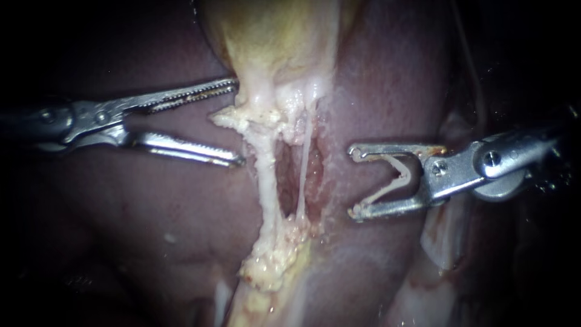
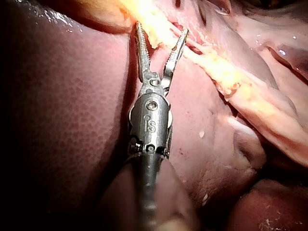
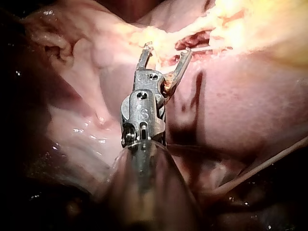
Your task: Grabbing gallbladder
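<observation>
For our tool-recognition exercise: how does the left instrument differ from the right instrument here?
The left instrument's end effector has long, toothed jaws; the right instrument's has shorter, smooth ones with hooked tips. The left's straddles pale tissue under the gallbladder; the right's sits apart from it. Both are open.

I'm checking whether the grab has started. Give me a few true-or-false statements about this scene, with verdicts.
1. The left instrument is open. True.
2. It has clamped the gallbladder. False: it is open at the gallbladder's lower end and grips nothing.
3. The right instrument is shut. False: it is open.
4. Pale strands run between the two instruments, which do not touch. True.
</observation>
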You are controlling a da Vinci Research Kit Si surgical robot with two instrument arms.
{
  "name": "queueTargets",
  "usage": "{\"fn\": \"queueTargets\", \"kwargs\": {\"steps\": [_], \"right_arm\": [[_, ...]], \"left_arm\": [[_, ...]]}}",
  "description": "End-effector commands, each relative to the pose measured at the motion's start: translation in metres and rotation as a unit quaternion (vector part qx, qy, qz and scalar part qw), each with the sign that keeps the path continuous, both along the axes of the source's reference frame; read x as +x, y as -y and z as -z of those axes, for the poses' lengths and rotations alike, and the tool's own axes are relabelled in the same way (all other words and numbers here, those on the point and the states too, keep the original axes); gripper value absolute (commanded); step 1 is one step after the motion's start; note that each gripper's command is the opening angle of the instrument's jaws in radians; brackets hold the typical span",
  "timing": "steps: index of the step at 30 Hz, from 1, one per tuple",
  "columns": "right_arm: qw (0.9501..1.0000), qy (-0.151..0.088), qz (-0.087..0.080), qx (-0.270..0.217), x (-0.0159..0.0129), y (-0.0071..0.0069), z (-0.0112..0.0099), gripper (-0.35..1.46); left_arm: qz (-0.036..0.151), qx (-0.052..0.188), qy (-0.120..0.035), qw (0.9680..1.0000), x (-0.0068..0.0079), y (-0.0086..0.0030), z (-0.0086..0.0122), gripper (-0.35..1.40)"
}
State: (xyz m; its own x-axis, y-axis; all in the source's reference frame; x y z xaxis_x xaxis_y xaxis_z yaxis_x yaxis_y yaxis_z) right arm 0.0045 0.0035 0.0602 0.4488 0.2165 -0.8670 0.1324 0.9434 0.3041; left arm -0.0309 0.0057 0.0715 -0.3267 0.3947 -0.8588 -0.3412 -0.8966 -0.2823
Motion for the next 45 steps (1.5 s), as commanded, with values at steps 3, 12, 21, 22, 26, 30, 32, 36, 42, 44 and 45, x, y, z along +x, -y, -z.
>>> {"fn": "queueTargets", "kwargs": {"steps": [3, 12, 21, 22, 26, 30, 32, 36, 42, 44, 45], "right_arm": [[1.0, 0.0, 0.0, 0.0, 0.0, 0.0, 0.0, 0.49], [1.0, 0.0, 0.0, 0.0, 0.0, 0.0, 0.0, 0.49], [1.0, 0.0, 0.0, 0.0, 0.0, 0.0, 0.0, 0.49], [1.0, 0.0, 0.0, 0.0, -0.0001, 0.0, 0.0, 0.49], [1.0, 0.0, 0.0, 0.0, -0.0001, 0.0, 0.0, 0.49], [1.0, 0.001, 0.001, 0.0, -0.0001, 0.0, 0.0, 0.49], [1.0, 0.001, 0.001, 0.0, -0.0001, 0.0, 0.0, 0.49], [1.0, 0.001, 0.001, 0.0, -0.0001, 0.0, 0.0, 0.49], [1.0, 0.001, 0.001, 0.0, -0.0001, 0.0, 0.0, 0.49], [1.0, 0.001, 0.001, 0.0, -0.0001, 0.0, 0.0, 0.49], [1.0, 0.001, 0.001, 0.0, -0.0001, 0.0, 0.0, 0.49]], "left_arm": [[0.005, 0.013, 0.003, 0.9999, 0.0003, -0.0001, 0.0002, 0.19], [0.01, 0.058, -0.006, 0.9983, 0.0011, -0.0003, 0.0003, -0.35], [-0.001, 0.089, -0.007, 0.996, 0.0029, 0.0001, 0.0026, -0.35], [-0.003, 0.091, -0.007, 0.9958, 0.0034, -0.0003, 0.0032, -0.35], [-0.011, 0.103, -0.001, 0.9946, 0.0058, -0.0026, 0.0056, -0.35], [0.003, 0.101, 0.009, 0.9949, 0.0078, -0.0042, 0.008, -0.35], [0.004, 0.096, 0.011, 0.9953, 0.0081, -0.0045, 0.0086, -0.35], [0.004, 0.094, 0.012, 0.9955, 0.0081, -0.0046, 0.0089, -0.35], [0.004, 0.094, 0.012, 0.9955, 0.008, -0.0047, 0.0087, -0.35], [0.004, 0.094, 0.012, 0.9955, 0.0081, -0.0047, 0.0087, -0.35], [0.004, 0.094, 0.012, 0.9955, 0.008, -0.0047, 0.0087, -0.35]]}}
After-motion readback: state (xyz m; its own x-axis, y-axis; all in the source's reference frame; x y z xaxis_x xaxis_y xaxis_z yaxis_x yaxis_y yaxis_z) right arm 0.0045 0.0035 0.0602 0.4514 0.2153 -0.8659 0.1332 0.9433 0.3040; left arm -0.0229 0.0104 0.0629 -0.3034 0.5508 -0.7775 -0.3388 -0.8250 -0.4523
